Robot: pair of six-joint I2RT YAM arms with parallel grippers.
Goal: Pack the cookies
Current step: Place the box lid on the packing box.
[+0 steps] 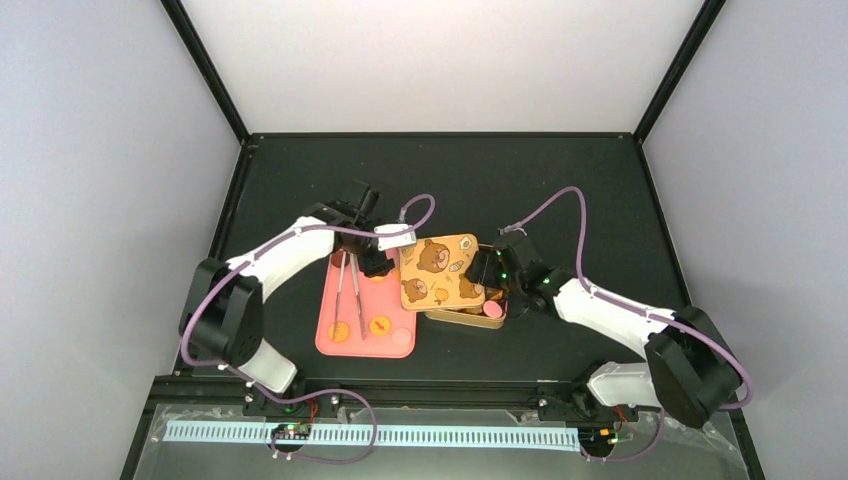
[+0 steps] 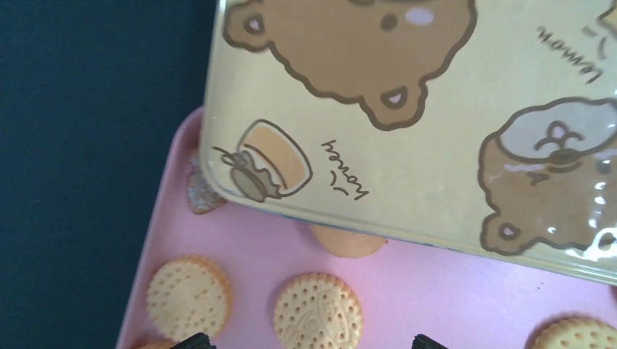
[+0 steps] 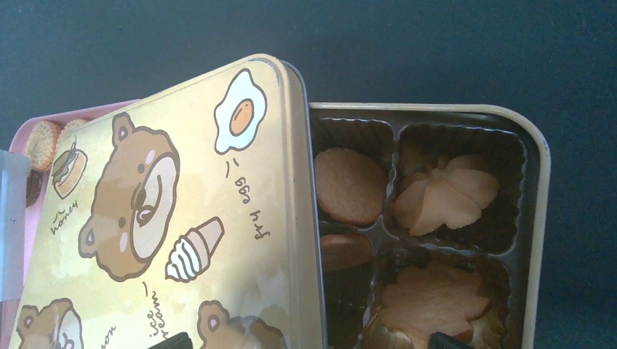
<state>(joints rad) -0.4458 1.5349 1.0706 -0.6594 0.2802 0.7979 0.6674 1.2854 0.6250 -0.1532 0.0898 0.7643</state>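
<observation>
Round golden cookies [image 2: 318, 313] lie on a pink tray [image 2: 451, 283]; another [image 2: 189, 297] sits to its left, and a dark one [image 2: 200, 196] is half under the tin's lid. The yellow bear-print lid [image 1: 440, 268] lies askew over the open tin [image 3: 537, 218], one corner overhanging the tray. Flower-shaped and round cookies [image 3: 444, 200] fill the tin's dark compartments. My left gripper [image 2: 311, 342] is open above the tray cookie, touching nothing. My right gripper [image 3: 309, 342] is open, straddling the lid's edge [image 3: 302, 218].
Metal tongs [image 1: 348, 285] lie lengthwise on the pink tray [image 1: 330, 345], with a pink cookie [image 1: 401, 338] at its near corner. Another pink cookie [image 1: 492, 310] shows in the tin's near end. Black side rails border the table.
</observation>
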